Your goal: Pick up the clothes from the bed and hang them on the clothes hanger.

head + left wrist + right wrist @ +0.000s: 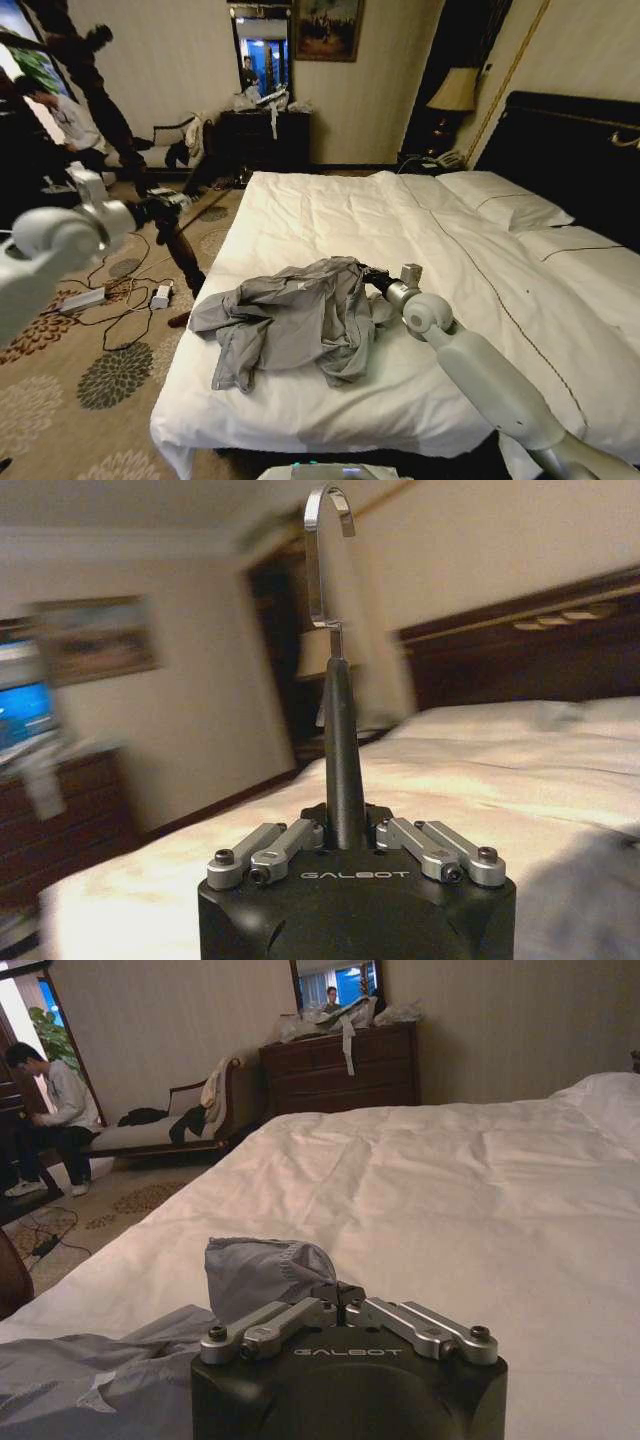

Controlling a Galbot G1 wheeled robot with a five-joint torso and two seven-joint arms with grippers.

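**Grey shirt pinched on the bed, hanger held off to the side**

Hotel-style bedroom with patterned carpet [110, 375], a dark wooden dresser [265, 135] against the far wall and a wide bed [330, 210] made up in white duvet, white piped pillows [505, 200] and a dark headboard [570, 150]. The crumpled, thin mid-grey long-sleeved shirt [290, 320] lies on the near part of the bed, close to its foot edge, sleeves trailing toward the carpet side.

The right claw [372, 278] rests low on the duvet at the shirt's far edge; in the right wrist view its fingers [335, 1295] are pressed together on a raised fold of the grey fabric [262, 1268].

The left claw [345, 832] is lifted beside the bed, over the carpet, closed around one end of the dark slim shoulder bar of the clothes hanger [343, 750], whose silvery wire hook [318, 540] stands upright above the fingers. The hanger's shoulders are in view, reaching away from the fingers.
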